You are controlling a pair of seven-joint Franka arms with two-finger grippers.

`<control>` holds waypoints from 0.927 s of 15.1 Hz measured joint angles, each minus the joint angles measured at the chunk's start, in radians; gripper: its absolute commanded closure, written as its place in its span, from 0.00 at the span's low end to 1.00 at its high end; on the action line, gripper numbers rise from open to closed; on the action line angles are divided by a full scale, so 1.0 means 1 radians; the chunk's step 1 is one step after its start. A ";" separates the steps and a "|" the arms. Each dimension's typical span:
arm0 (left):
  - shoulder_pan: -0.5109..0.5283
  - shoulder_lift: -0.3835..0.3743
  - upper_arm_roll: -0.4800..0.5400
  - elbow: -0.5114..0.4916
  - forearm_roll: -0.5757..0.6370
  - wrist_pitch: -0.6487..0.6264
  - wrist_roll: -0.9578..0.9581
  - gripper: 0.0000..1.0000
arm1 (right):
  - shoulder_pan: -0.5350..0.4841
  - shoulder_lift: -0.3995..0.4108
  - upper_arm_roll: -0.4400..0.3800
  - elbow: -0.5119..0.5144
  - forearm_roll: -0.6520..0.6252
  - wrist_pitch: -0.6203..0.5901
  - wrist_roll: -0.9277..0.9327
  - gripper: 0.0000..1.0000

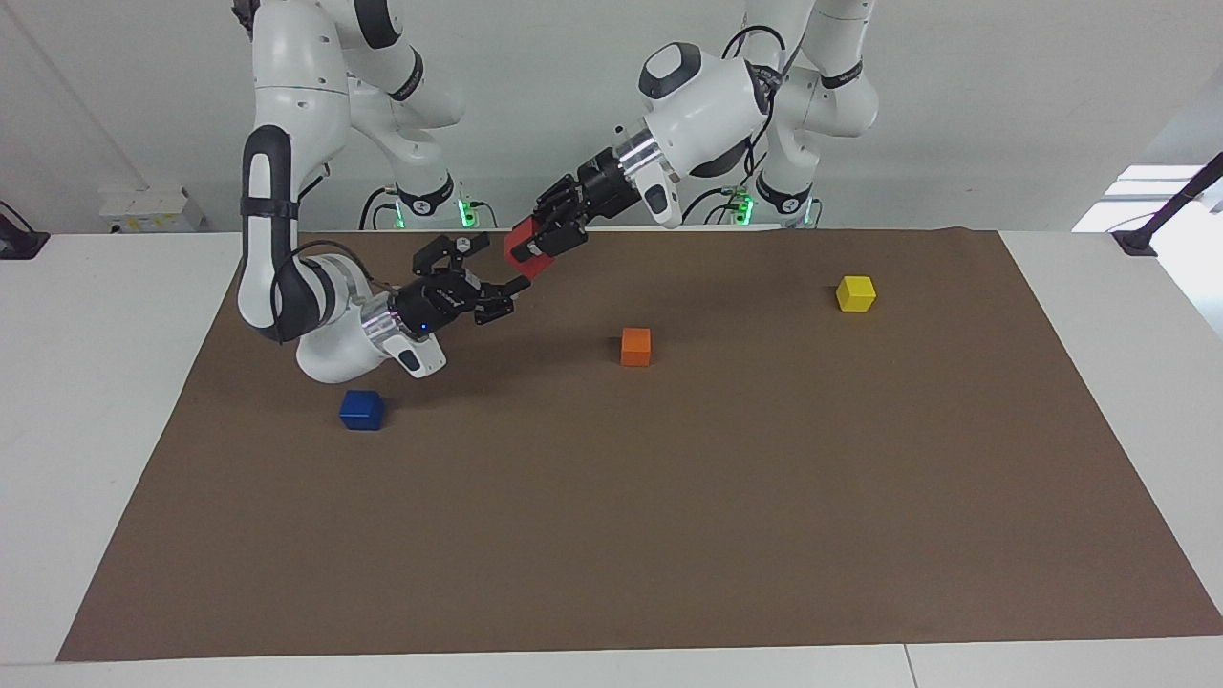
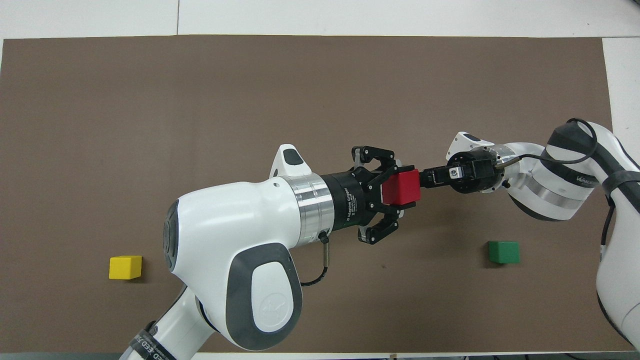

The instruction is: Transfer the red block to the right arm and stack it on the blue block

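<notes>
Now the left gripper (image 1: 537, 250) pinches the red block (image 1: 522, 250) aloft at upper centre of the facing frame; the right gripper (image 1: 504, 291), jaws spread, almost touches it. Lower down sits the blue block (image 1: 362, 409).

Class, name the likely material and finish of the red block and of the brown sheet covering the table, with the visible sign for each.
Red block: probably painted wood or plastic, smooth with crisp edges. Brown sheet: likely matte paper or thin card, lying flat without glare.
</notes>
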 measured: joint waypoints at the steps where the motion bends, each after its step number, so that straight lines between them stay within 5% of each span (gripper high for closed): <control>1: -0.002 0.005 0.000 0.002 0.000 0.009 0.000 1.00 | 0.001 0.000 0.000 -0.001 0.000 0.003 0.000 0.03; 4: -0.023 0.018 -0.001 0.008 0.000 0.037 0.000 1.00 | 0.016 0.000 0.000 -0.002 0.001 0.005 0.000 0.18; 5: -0.031 0.024 -0.001 0.009 0.000 0.051 0.000 1.00 | 0.019 0.000 0.000 -0.002 0.002 0.006 0.000 0.35; 6: -0.038 0.032 -0.002 0.013 0.000 0.063 0.000 1.00 | 0.021 0.000 0.000 -0.002 0.004 0.007 0.000 0.76; 7: -0.043 0.042 -0.002 0.020 0.000 0.071 -0.001 1.00 | 0.021 0.000 0.000 -0.002 0.005 0.008 0.002 1.00; 13: -0.048 0.073 0.000 0.047 -0.008 0.075 -0.021 0.99 | 0.018 0.001 -0.003 -0.010 0.016 0.018 0.013 1.00; 14: -0.048 0.074 0.000 0.047 -0.008 0.075 -0.022 0.36 | 0.018 0.001 -0.003 -0.011 0.016 0.019 0.013 1.00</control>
